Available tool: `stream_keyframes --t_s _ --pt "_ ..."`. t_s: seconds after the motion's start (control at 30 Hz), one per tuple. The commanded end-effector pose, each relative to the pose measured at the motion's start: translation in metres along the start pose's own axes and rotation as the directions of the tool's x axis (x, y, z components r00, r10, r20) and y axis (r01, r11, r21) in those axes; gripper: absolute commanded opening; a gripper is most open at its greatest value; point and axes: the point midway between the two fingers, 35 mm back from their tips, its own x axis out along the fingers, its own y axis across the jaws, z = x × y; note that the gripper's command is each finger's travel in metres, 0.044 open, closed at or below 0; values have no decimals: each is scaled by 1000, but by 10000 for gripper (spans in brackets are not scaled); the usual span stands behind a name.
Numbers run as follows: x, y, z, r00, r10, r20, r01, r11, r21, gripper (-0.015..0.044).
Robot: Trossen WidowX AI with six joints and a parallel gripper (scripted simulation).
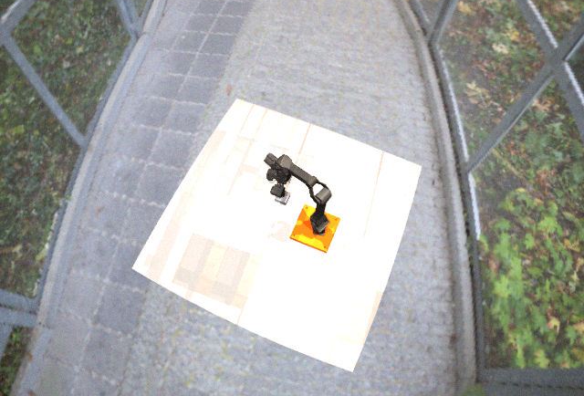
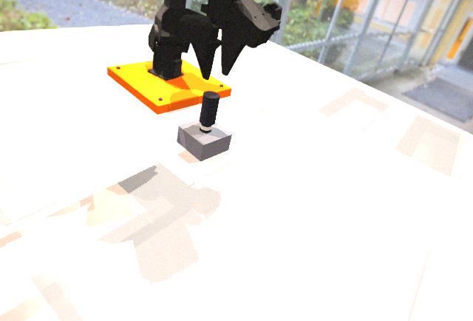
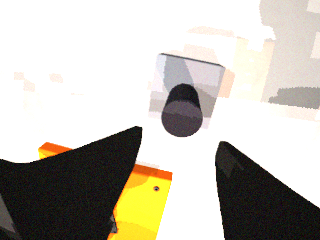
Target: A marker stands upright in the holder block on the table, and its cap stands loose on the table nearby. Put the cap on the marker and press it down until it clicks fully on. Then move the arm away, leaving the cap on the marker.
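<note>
Exterior view: hand (image 1: 282,197) (image 2: 216,76) (image 3: 179,142) status?

Spread, nothing between the 2 fingertips, just above the black cap (image 2: 209,109) (image 3: 182,119). Cap's on the marker (image 2: 205,129), upright in the grey holder block (image 2: 204,142) (image 3: 206,80) on the desk (image 1: 301,287) (image 2: 305,214) (image 3: 60,105).

Next?

I'd back off straight up, fingers apart, no sideways drift until they clear the cap, or I could knock it.

Blind spots?

Can't confirm the click: pale band shows under the cap. Top view: hand hides cap. Wrist view: finger bases cut off.
</note>
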Motion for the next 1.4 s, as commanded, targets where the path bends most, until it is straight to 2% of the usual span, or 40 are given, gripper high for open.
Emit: stream_keyframes --t_s 0.0,0.13,0.53,1.37 --pt "2 0 -1 1000 -1 -4 2 999 35 99" --pt "2 0 -1 1000 -1 -4 2 999 35 0" --pt "4 0 -1 1000 -1 -4 2 999 35 0" --pt "39 0 -1 1000 -1 -4 2 999 35 0"
